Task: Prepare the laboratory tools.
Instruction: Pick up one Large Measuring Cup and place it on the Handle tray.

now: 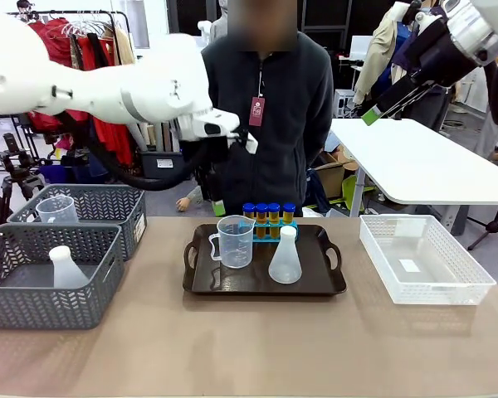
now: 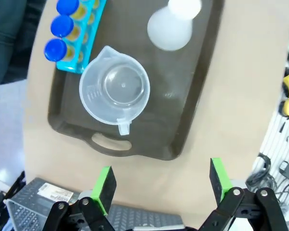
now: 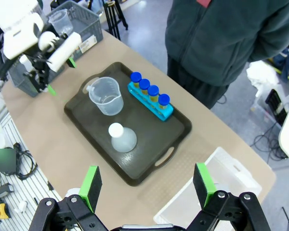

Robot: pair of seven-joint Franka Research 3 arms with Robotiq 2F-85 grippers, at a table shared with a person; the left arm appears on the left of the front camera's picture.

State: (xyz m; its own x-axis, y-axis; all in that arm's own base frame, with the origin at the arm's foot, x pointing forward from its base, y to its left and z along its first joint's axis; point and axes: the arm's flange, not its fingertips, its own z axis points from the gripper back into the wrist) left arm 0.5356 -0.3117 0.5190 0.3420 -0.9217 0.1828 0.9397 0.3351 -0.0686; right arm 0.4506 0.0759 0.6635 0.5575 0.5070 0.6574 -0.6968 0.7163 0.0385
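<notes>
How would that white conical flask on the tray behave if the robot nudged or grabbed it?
The conical flask has a wide base and narrow neck, so it probably slides rather than tips. It looks empty and translucent plastic, so likely light. Its sloped sides might slip up out of closing fingers.

Robot test lab set up in an open workspace, not a real wet lab. Evidence: 2 white robot arms [image 1: 108,87] over a tan-topped desk [image 1: 249,348], staged props on a dark rectangular plastic tray [image 1: 261,286] — clear plastic measuring jug [image 1: 235,240], translucent white conical flask [image 1: 285,257], blue rack of yellow tubes with blue caps [image 1: 268,217]. Grey mesh storage baskets [image 1: 50,274] and white mesh basket [image 1: 423,259] alongside. Background: clothes rail with red garments [image 1: 83,41], white folding table [image 1: 423,162], camera tripod [image 1: 17,162], loose cables on the floor [image 3: 267,139].
</notes>
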